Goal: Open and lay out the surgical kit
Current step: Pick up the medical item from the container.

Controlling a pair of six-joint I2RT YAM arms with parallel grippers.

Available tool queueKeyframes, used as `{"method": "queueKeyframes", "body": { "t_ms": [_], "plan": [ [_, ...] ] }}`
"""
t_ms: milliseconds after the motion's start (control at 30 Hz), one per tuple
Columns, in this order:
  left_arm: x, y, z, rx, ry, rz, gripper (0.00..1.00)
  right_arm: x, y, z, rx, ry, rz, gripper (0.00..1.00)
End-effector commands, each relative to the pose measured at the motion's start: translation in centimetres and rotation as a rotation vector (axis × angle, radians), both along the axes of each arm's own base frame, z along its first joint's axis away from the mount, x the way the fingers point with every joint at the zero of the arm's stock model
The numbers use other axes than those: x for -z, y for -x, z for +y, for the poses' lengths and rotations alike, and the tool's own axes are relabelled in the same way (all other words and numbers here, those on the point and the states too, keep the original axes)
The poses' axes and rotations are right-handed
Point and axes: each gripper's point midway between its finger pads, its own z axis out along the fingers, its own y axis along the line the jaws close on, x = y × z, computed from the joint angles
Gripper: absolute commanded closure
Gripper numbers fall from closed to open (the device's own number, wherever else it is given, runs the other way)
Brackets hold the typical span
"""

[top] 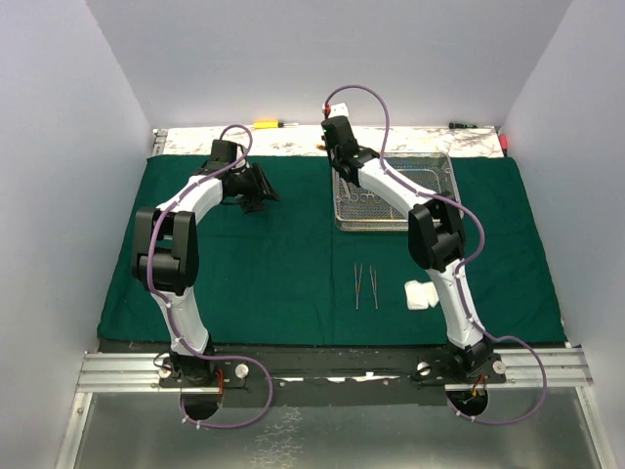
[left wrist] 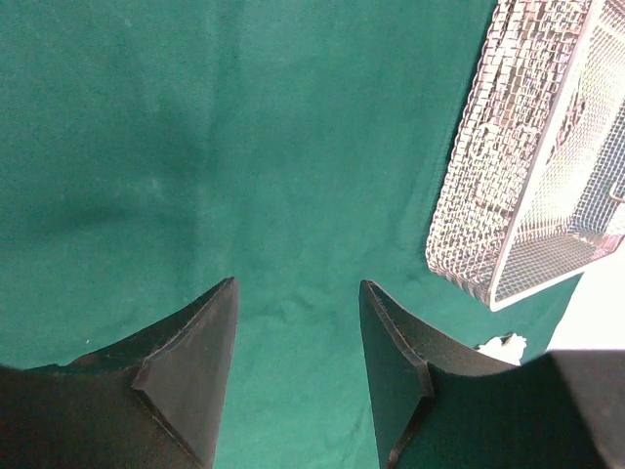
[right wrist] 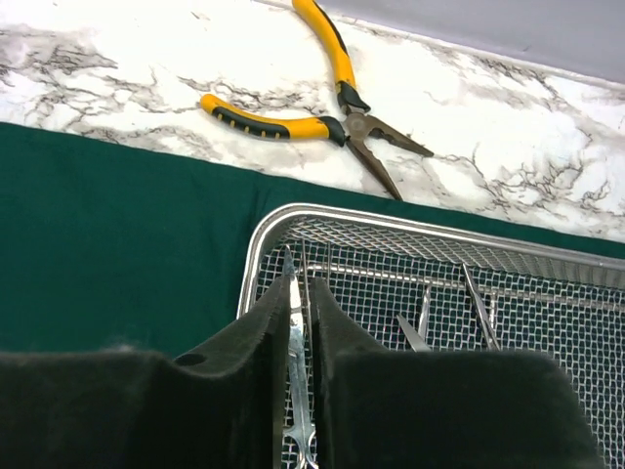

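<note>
Right jaws hover over clamp [right wrist: 296, 352]; tip points away.

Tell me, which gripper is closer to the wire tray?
Right. The right gripper is over the tray, holding nothing. The left gripper hangs open over bare cloth, beside the tray and apart from it.

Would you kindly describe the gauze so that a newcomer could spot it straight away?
Find the big dark green cloth, then the right arm rising at its near edge. Just left of that arm lies the gauze: a small white soft bundle, unlike the two thin silver tweezers beside it.
</note>
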Motion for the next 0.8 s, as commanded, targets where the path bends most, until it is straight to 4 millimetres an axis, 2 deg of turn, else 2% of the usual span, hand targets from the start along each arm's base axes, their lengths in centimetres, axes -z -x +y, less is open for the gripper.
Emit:
{"method": "queueKeyframes", "body": {
  "t_ms": [0,133,333,600,767],
  "plan": [
    [-0.2,-0.9,0.0,0.014,0.012,-0.018,0.46,-0.9,1.5,-0.8,0.056,-0.036,0.026,0.80],
    [0.3,-0.6,0.1,0.014,0.008,-0.005,0.46,1.1,2.5,-1.5,0.086,-0.092,0.098,0.80],
    [0.7,-0.5,0.2,0.007,0.005,0.008,0.46,4.0,2.3,-2.2,0.085,-0.192,0.205,0.84],
    [1.3,-0.5,0.3,-0.003,-0.001,0.021,0.47,6.4,2.4,-2.6,0.085,-0.200,0.254,0.84],
    [1.5,-0.6,0.2,-0.004,0.002,0.028,0.47,8.4,3.0,-3.0,0.073,-0.191,0.297,0.76]
  ]
}}
